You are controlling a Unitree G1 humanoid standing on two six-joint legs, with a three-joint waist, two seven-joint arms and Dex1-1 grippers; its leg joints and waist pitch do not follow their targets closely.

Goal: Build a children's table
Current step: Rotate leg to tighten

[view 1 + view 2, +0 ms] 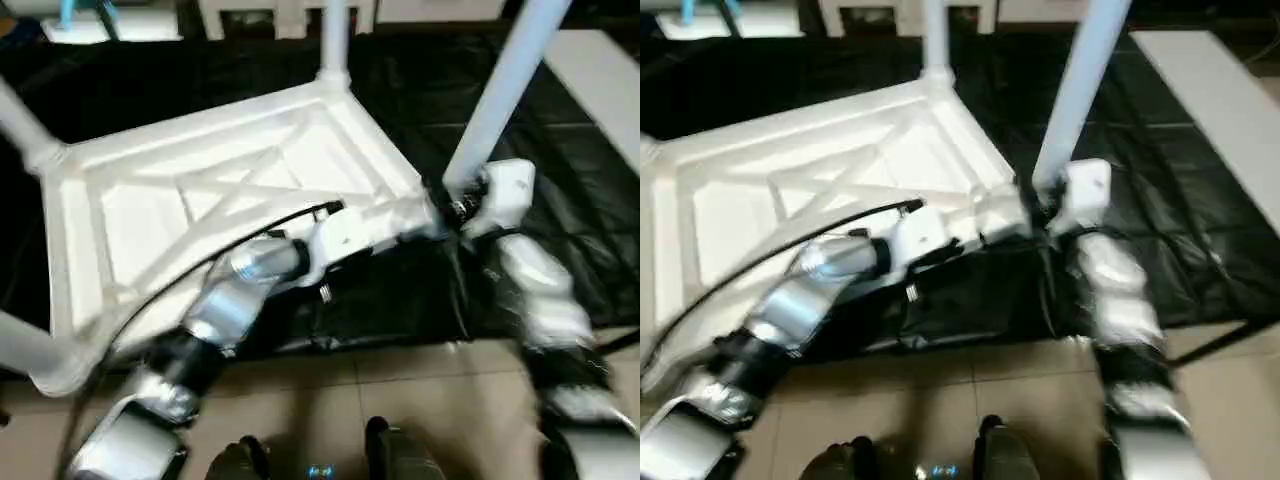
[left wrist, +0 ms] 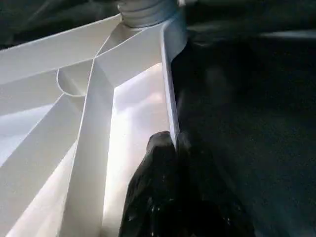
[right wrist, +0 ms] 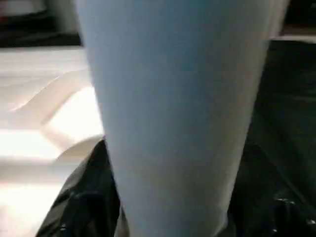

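Tabletop [image 1: 230, 190]: white, lying upside down on black-draped work table [image 1: 560, 200], X-ribs facing up.
Left gripper [image 2: 173, 148]: pinched shut on the tabletop's near rim, one black finger [image 2: 155, 168] inside the rim, the other outside.
Right gripper [image 3: 168, 197]: fingers spread either side of a leg [image 1: 500, 95], low on the tube, just beside the left gripper; seemingly around it, firm clamping not clear from so close.
That leg: rising tilted from the near corner socket.
Other legs [image 1: 335, 40]: standing in the remaining corners.
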